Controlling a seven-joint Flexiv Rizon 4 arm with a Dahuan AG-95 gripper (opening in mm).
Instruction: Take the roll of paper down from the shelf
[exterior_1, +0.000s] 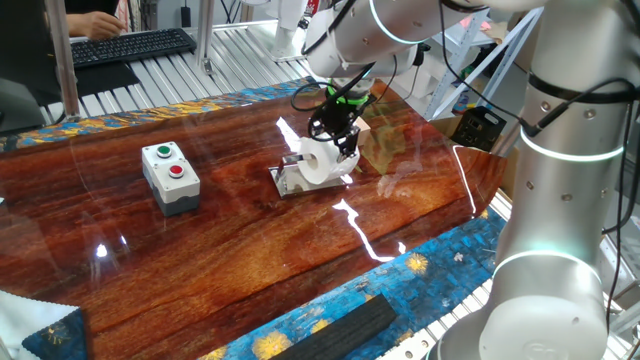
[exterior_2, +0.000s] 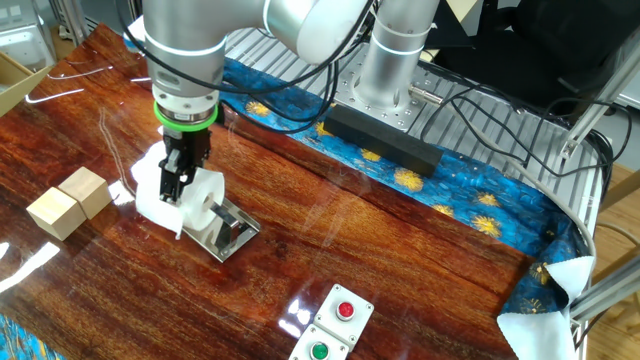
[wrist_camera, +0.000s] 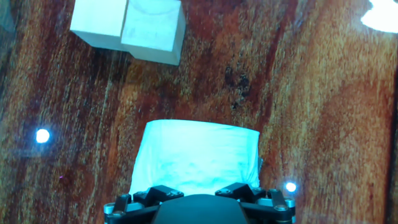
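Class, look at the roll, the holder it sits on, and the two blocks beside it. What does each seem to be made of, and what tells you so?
Roll of paper: soft white tissue, matt, with a slightly crinkled surface. Shelf: probably polished metal; its flat base plate mirrors the light. Wooden blocks: pale, unfinished-looking wood, matt with sharp square edges. The end effector is down at the roll.

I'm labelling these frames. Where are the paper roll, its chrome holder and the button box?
roll of paper (exterior_1: 320, 160), one fixed view, round end face.
chrome holder (exterior_2: 228, 232), other fixed view, base plate.
button box (exterior_1: 170, 178), one fixed view, top face.
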